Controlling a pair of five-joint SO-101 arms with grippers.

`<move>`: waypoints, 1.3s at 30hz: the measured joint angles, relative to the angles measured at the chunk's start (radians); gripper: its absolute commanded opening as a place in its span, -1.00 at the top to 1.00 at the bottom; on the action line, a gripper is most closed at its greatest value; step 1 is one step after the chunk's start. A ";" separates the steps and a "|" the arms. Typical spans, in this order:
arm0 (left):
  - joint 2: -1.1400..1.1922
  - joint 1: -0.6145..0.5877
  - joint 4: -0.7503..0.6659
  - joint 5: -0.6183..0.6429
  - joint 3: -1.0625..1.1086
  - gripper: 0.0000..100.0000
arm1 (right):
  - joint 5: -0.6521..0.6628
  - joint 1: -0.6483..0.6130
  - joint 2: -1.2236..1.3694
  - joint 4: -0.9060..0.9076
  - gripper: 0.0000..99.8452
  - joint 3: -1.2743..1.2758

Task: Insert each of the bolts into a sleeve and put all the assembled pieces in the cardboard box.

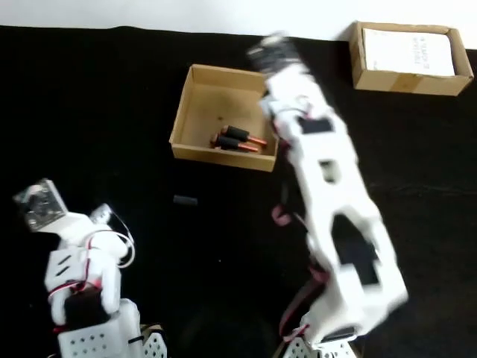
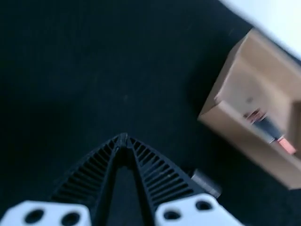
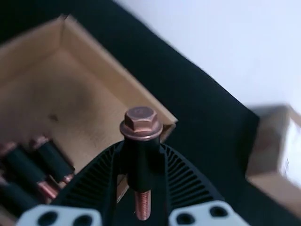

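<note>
Just beyond the right fingers (image 3: pixel 183 181), pinching a bolt (image 3: pixel 140 126) (head outward), lies the cardboard box (image 3: pixel 113 75); left fingers (image 2: pixel 155 174) pressed together.

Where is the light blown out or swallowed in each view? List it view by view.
High view: the white strip past the black cloth is blown out; the loose sleeve nearly sinks into the cloth. Left wrist view: white glare beyond the cardboard box. Right wrist view: highlight on the head of the bolt; white backdrop washed flat.

Black table (image 1: pixel 112 112) w/ open cardboard box (image 1: pixel 201 153), loose sleeve (image 1: pixel 185 200) near it, 2nd box (image 1: pixel 402 82) far rt corner.
</note>
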 measured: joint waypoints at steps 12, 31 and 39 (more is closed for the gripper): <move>0.002 -0.002 -0.051 0.000 0.083 0.98 | 0.319 -0.112 0.305 0.017 0.86 -0.133; 0.002 0.009 -0.051 -0.002 0.083 0.98 | -0.080 -0.301 -0.060 0.812 0.69 -0.166; 0.002 -0.178 -0.051 -0.002 0.083 0.98 | -0.173 -0.525 -0.120 1.005 0.69 -0.166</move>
